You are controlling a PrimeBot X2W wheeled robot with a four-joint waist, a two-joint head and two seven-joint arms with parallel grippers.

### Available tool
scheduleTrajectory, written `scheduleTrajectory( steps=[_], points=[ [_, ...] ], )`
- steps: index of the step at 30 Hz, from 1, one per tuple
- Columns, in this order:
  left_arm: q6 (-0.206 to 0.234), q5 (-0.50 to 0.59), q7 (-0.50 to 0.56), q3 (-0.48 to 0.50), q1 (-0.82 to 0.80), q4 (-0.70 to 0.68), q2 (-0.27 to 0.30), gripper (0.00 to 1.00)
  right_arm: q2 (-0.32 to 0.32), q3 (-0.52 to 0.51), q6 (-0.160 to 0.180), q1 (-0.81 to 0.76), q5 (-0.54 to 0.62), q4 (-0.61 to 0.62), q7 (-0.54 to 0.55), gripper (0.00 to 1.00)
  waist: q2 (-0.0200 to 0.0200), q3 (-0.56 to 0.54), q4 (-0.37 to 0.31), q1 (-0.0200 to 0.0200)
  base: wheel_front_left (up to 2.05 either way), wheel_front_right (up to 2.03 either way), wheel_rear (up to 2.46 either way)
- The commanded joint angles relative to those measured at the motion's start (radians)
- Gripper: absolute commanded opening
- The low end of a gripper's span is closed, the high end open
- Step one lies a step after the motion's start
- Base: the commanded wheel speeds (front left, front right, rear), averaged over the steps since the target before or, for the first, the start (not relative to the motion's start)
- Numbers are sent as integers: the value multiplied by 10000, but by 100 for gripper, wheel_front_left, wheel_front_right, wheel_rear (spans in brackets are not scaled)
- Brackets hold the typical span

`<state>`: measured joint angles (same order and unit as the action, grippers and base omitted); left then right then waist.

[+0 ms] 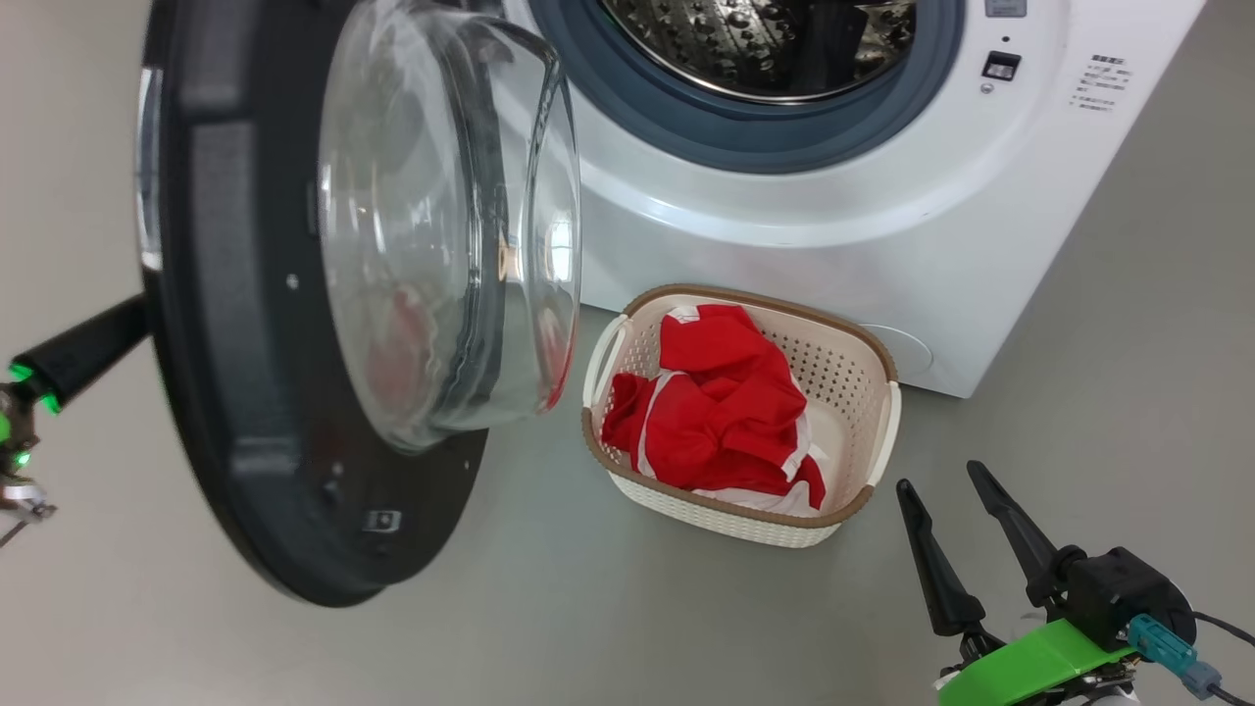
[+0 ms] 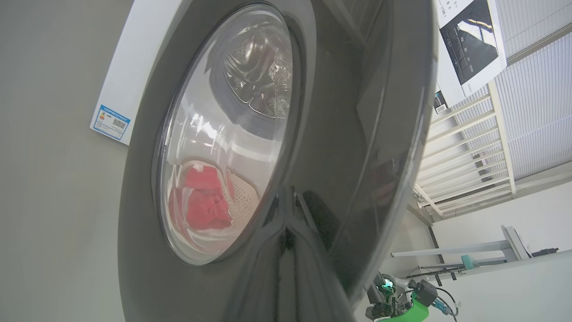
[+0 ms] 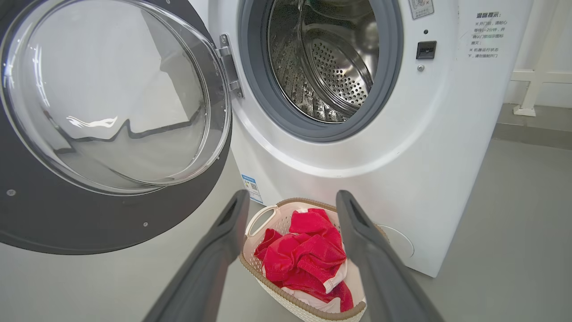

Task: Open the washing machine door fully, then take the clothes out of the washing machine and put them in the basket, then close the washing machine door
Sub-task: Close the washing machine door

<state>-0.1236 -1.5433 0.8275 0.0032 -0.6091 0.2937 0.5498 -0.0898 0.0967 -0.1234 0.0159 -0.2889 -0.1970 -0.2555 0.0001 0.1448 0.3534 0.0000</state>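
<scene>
Head view: door point(image 1: 245, 412) stands wide open. Basket point(image 1: 843, 378) sits on the floor just in front of the washer point(image 1: 882, 216), with red clothes point(image 1: 726, 412) inside. Right gripper point(image 1: 937, 478) has fingers apart, empty, near the basket. Left wrist view: left gripper point(image 2: 286, 210) has fingers together at the door's black outer rim; contact unclear. Right wrist view: fingers spread, clothes in the basket beyond.

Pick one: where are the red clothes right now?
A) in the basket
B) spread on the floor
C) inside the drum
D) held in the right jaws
A: the red clothes lie piled inside the basket in front of the washing machine, while the right gripper has its jaws apart with nothing between them.
</scene>
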Motion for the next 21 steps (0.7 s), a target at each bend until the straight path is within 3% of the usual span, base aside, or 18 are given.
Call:
scheduleTrajectory(
  steps=[1,12,21],
  points=[
    [-71,-231,123,283,-113,-593,332,0,-12,170,-73,-38,39,268,-63,100,-1,1,-117,0,0,0,0],
    [-71,-209,184,-267,34,-2222,-272,0,99,172,-73,-22,47,305,-63,100,-1,-20,-869,0,0,0,0],
    [-71,-135,-231,-486,-119,-2396,-730,0,171,128,-73,-80,48,329,-63,100,-1,-2,-1257,0,0,0,0]
  ],
)
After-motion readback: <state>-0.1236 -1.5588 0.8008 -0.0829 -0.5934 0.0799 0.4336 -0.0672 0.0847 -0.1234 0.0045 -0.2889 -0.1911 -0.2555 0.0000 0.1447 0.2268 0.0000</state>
